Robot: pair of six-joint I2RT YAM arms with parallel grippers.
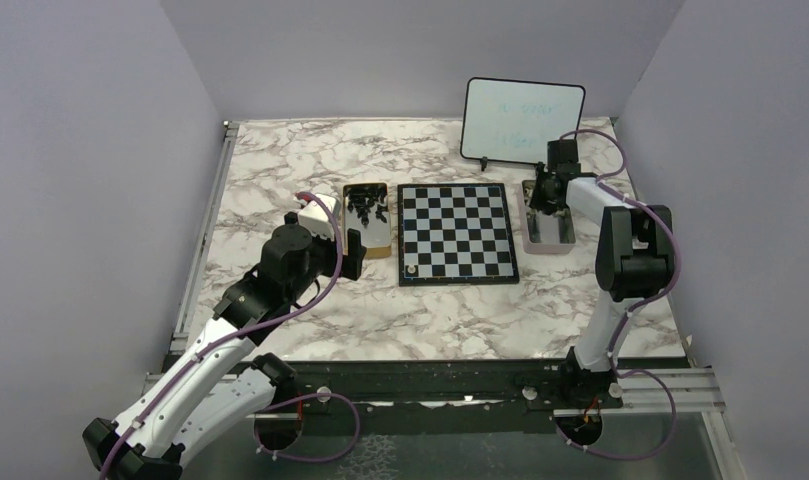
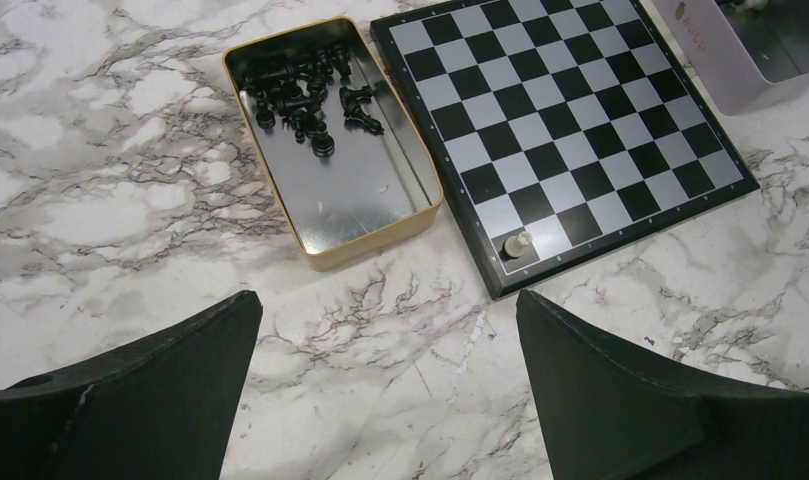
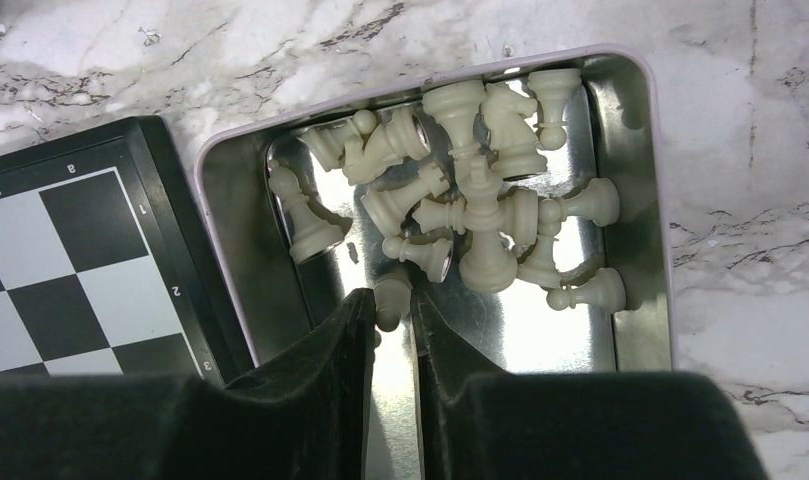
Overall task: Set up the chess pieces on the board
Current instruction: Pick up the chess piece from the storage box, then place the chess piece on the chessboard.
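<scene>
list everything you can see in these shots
board: one, black and white checks, table centre
lone piece: one, cream, board's near-left corner square
cream pieces: heap, in pale tin right of board
black pieces: heap, in gold tin left of board
whiteboard: one, white, upright behind board
table: one, marbled white
left pincer: one, black, open, above table near gold tin
right pincer: one, black, closing on piece, cream, in pale tin
</scene>
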